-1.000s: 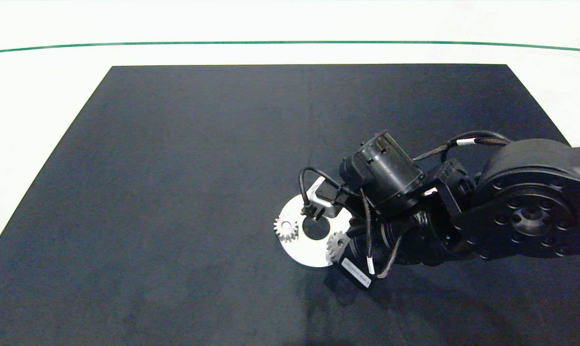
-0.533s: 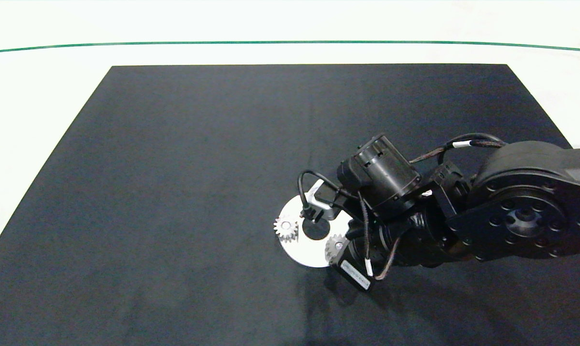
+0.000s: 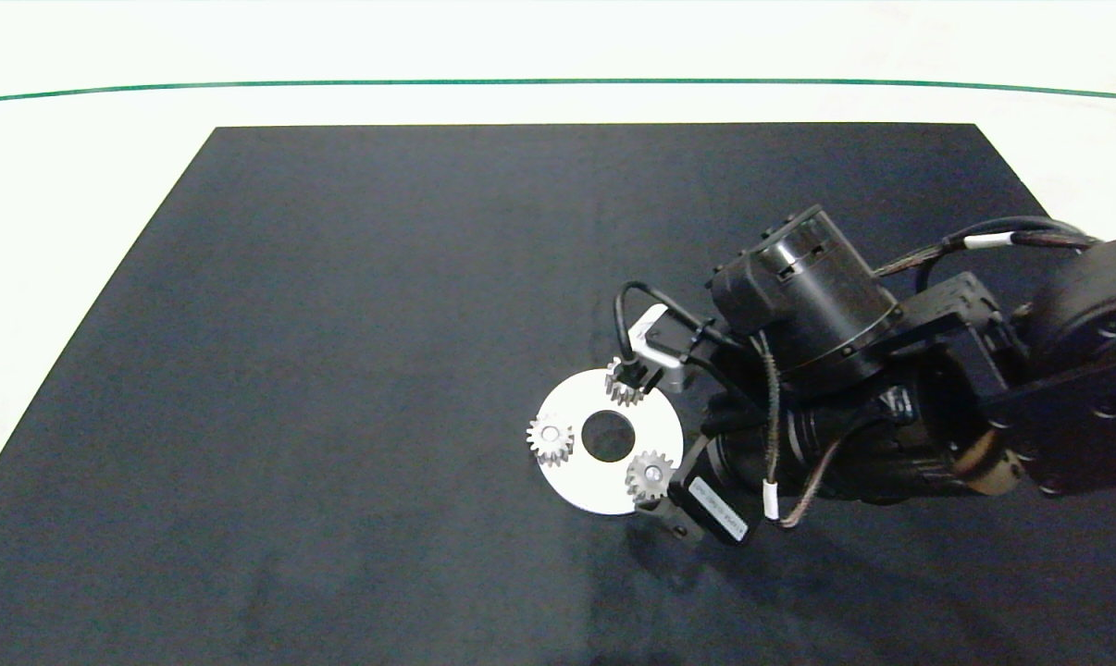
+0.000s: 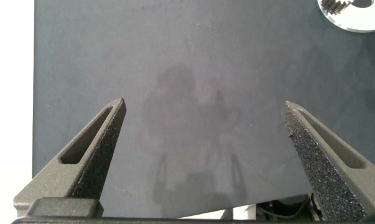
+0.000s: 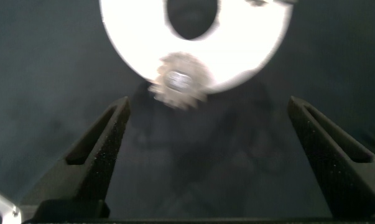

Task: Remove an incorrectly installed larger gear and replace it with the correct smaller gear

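A white disc [image 3: 576, 407] with a big centre hole lies on the black mat. Three small grey gears sit on its rim: one at the left [image 3: 550, 440], one at the near right [image 3: 651, 474], and the smaller gear [image 3: 625, 387] at the far side, partly under a cable. In the right wrist view the near right gear [image 5: 178, 79] sits on the disc [image 5: 131, 37] just beyond my right gripper [image 5: 209, 102], which is open and holds nothing. The right arm [image 3: 799, 277] hides these fingers from above. My left gripper [image 4: 204, 104] is open over bare mat. No larger gear is in view.
The black mat [image 3: 336, 324] covers most of the white table, with a green line [image 3: 558, 81] along the far side. The disc's rim [image 4: 355, 18] and one gear [image 4: 336, 5] show at the edge of the left wrist view. The left arm is outside the head view.
The right arm has pulled back to the right and away from the disc, uncovering the third gear on the disc's far rim. The other two gears stayed put.
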